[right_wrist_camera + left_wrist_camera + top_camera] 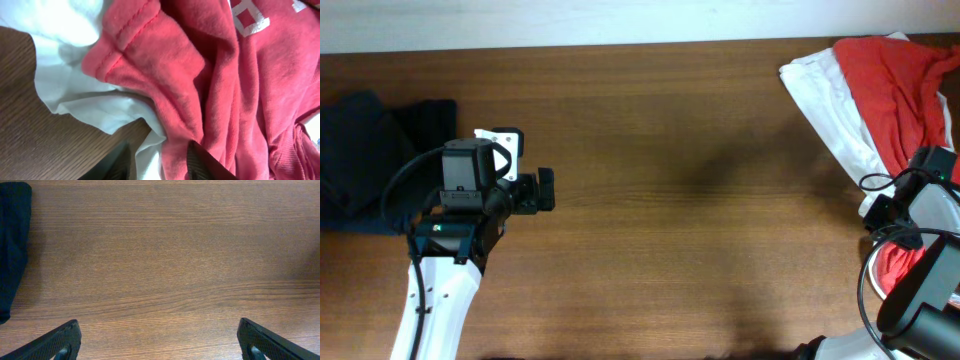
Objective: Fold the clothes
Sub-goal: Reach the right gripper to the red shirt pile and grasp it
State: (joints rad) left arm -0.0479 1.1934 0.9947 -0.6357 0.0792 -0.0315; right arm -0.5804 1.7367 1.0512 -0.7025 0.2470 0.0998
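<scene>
The red-orange T-shirt (900,80) with white lettering lies crumpled at the far right on top of a white shirt (830,100). Dark navy garments (370,150) lie at the far left. My right gripper (892,215) is at the near edge of the right pile. In the right wrist view its fingers (160,160) close around folds of the red T-shirt (210,75) and the edge of the white shirt (65,30). My left gripper (546,190) is open and empty above bare wood (157,327), to the right of the navy garments (12,245).
The brown wooden table (700,200) runs between the two piles. Its far edge meets a white wall at the top. Black cables loop near the right arm (920,300).
</scene>
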